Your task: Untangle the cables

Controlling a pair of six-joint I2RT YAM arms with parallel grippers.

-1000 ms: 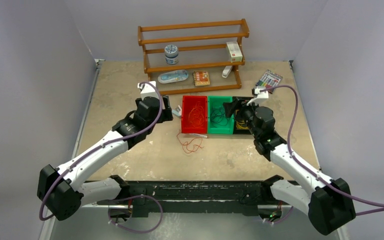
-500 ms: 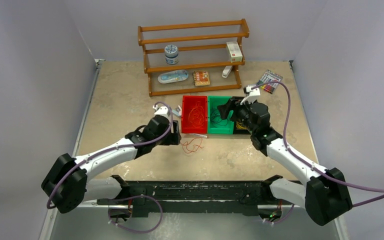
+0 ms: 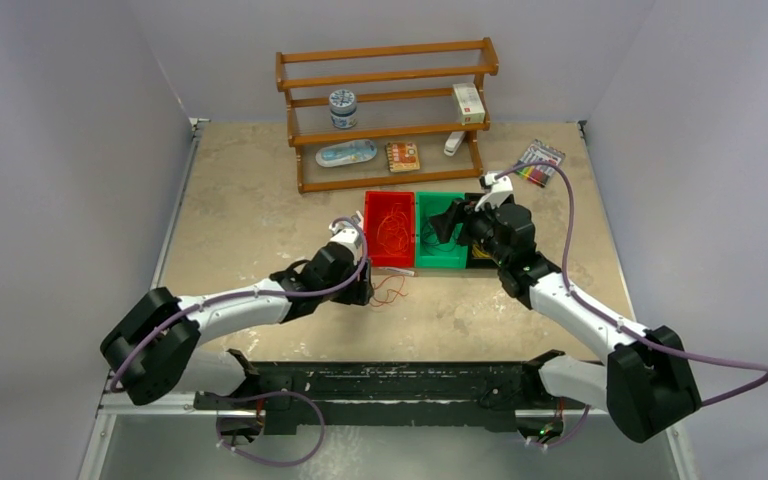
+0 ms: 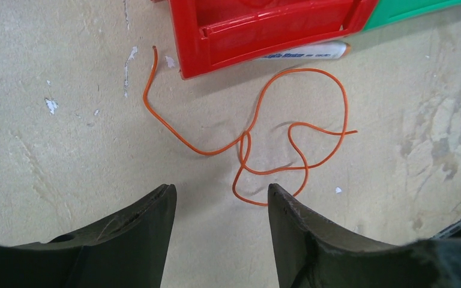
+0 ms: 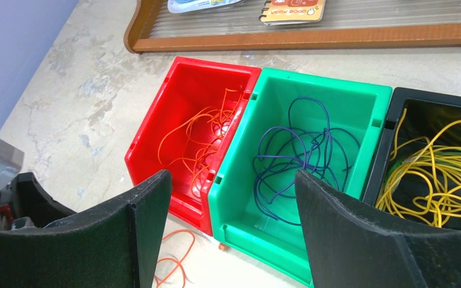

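While the left arm [image 3: 250, 300] reaches low over the table [image 3: 250, 200], its jaws stand spread with nothing between them, pointed at a loose orange cable [image 4: 288, 129]. This cable lies in crossing loops on the bare surface just in front of the red bin [image 4: 264, 27]. Its lowest loop comes close to the tip of the right-hand finger [image 4: 294, 228] in the left wrist view, though whether they touch I cannot tell. A white tube [image 4: 303, 52] lies against the red bin's near wall.

The right arm [image 3: 560, 295] hangs above a row of 3 bins set side by side, and its jaws are also spread and empty. The red bin holds a tangle of orange cables [image 5: 201, 138]. The green bin [image 5: 360, 108] next to it holds a dark blue cable [image 5: 294, 157]. The black bin [image 5: 432, 99] at the far end holds yellow cables [image 5: 438, 180]. Behind the bins stands a wooden rack [image 3: 385, 95] carrying a few small items
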